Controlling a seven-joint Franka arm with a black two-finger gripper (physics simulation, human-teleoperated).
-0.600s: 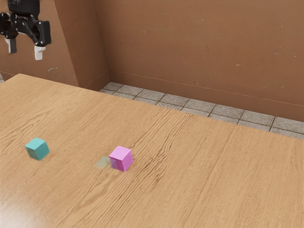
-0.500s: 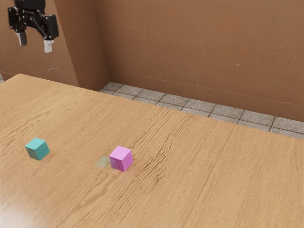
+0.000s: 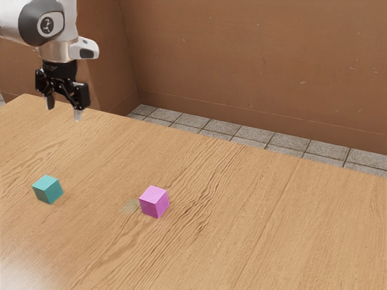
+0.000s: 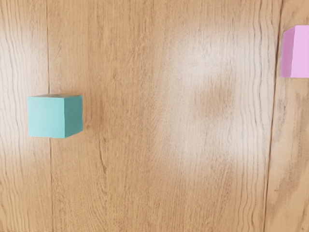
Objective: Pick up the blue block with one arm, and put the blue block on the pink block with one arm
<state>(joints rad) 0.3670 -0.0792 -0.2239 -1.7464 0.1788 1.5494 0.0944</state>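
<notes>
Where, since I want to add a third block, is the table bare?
The table is bare all along the exterior view's right of the pink block. The gap between the blue block and pink block is bare but narrower. The open gripper hangs over the far corner behind the blue block.

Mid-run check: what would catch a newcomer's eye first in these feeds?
Two small cubes on the wooden table: the blue block toward the exterior view's left, the pink block apart to its right. The gripper hangs open and empty above the table, beyond the blue block.
</notes>
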